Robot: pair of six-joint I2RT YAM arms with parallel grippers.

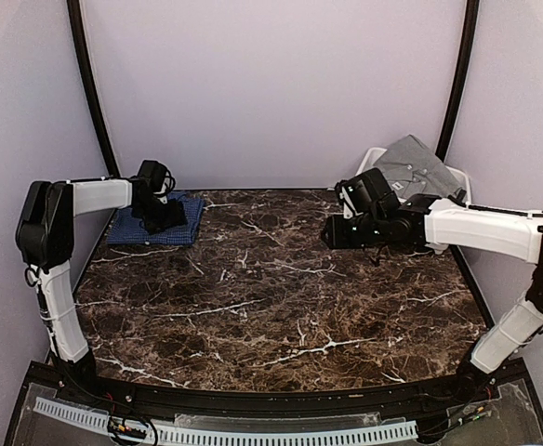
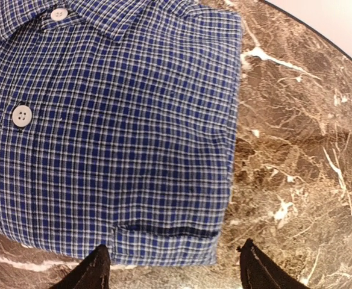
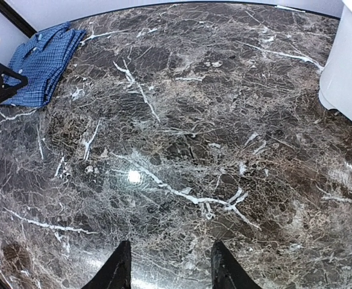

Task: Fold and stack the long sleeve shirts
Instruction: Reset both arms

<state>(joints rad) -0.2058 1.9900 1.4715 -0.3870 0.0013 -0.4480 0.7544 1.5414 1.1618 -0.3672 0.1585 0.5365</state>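
The left jaws stand released, two dark fingertips (image 2: 96, 272) set wide apart on either side of the near edge of the navy checked shirt (image 2: 116, 132), with nothing pinched between them. That shirt lies folded flat at the far left corner of the marble worktop (image 1: 271, 297), and two white buttons (image 2: 22, 115) show below its collar. The right jaws are also released and empty over bare marble, well apart from it. Beyond them, at the far right, one white bin (image 1: 372, 158) holds the grey shirt (image 1: 416, 163), heaped above its rim. That makes two shirts.
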